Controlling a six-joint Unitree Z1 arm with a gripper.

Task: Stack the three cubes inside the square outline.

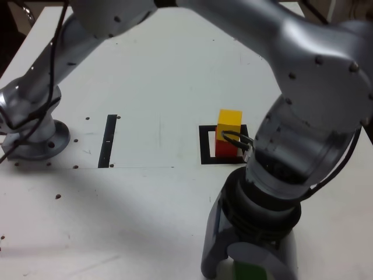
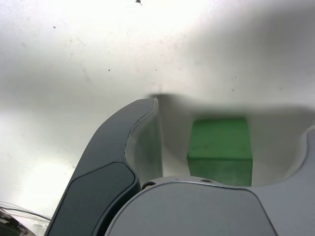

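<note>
- Nearest me, at the bottom edge of the exterior view, the green cube [image 2: 220, 147] sits low between the fingers, its flat faces matte and its edges straight; only a bit of it shows from this side.
- The fingers [image 2: 114, 135] are spread wide, with a gap on either side of the green cube, so they are not gripping it. They are smooth, dark grey and rounded on the outside, with paler, hollowed inner faces.
- Above them comes the thick wrist of the arm [image 1: 282, 149], satin grey and cylindrical, with a black ribbed collar [image 1: 262, 204].
- The counter [image 1: 140, 216] is a smooth off-white sheet, scuffed and dotted with small dark specks, crossed by a thin straight line.
- Farther off and right of centre lies the square outline [image 1: 205, 146], a flat black border around a pale middle, its right side partly hidden by the arm.
- Inside it stands the red cube [image 1: 225, 149], mostly covered from view by the block above.
- The yellow cube [image 1: 229, 118] rests on top of the red one, bright and crisp-edged; a thin dark loop of cable [image 1: 236, 140] crosses in front of it.
- Well to the left is a straight black strip [image 1: 108, 141], flat and matte.
- Beyond that, at the far left, the arm's round metal base [image 1: 44, 143] stands on the counter.
</note>
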